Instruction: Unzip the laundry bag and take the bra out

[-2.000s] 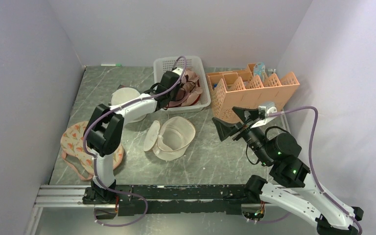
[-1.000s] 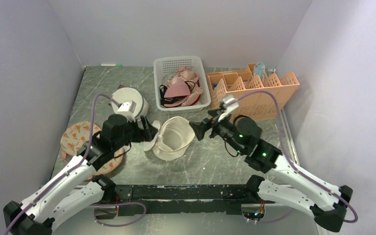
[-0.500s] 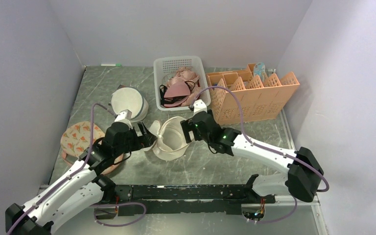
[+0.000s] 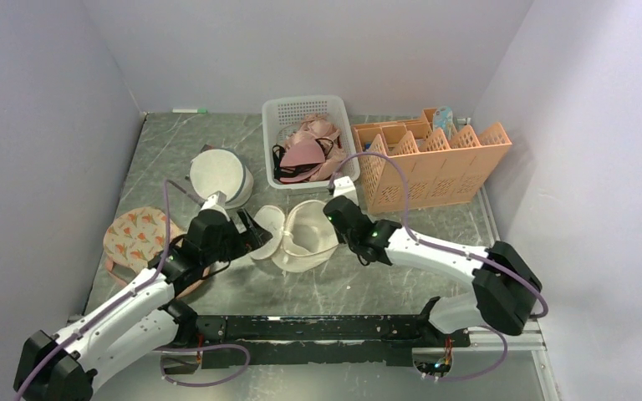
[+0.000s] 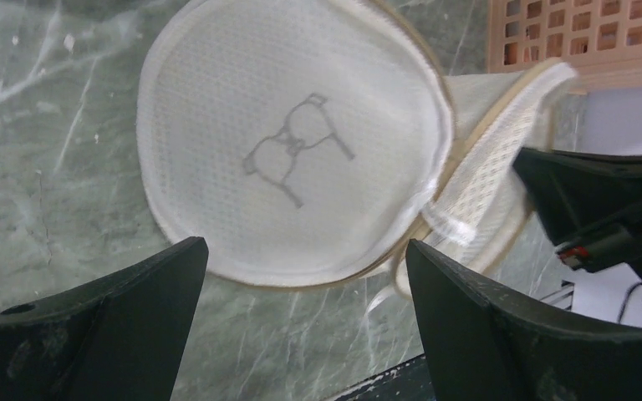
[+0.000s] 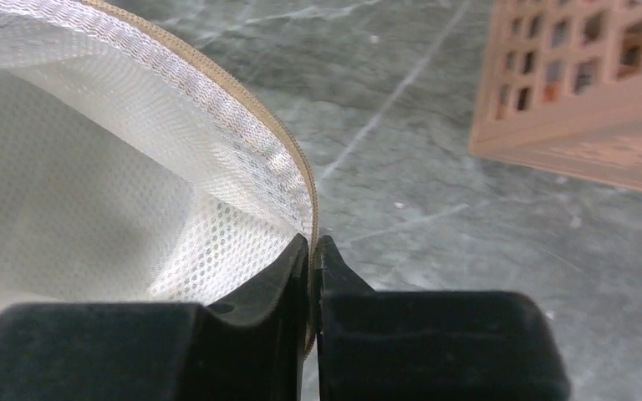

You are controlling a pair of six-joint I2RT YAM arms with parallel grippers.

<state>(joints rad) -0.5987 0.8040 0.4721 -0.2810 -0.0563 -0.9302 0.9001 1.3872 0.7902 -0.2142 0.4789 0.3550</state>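
The laundry bag (image 4: 308, 238) lies unzipped mid-table, its round lid (image 4: 267, 230) flipped out to the left. In the left wrist view the lid (image 5: 292, 159) shows its printed bra outline, and the mesh body (image 5: 485, 167) rises behind it. My left gripper (image 4: 251, 234) hovers open just left of the lid, and its fingers (image 5: 301, 251) straddle the lid's near edge without touching it. My right gripper (image 4: 330, 209) is shut on the bag's tan zip rim (image 6: 297, 159) at the bag's back right edge (image 6: 312, 242). Inside the bag I see only white mesh. Pink bras (image 4: 305, 150) lie heaped in the basket.
A white basket (image 4: 347, 142) stands at the back centre. An orange divided crate (image 4: 435, 163) is to its right. A greyish drum-shaped bag (image 4: 217, 174) sits behind my left arm, and a floral pouch (image 4: 129, 238) lies at the left. Walls close in three sides.
My left arm came back from the basket and settled open beside the lid. My right arm reached in to the bag and shut on its rim. The bag shifted slightly.
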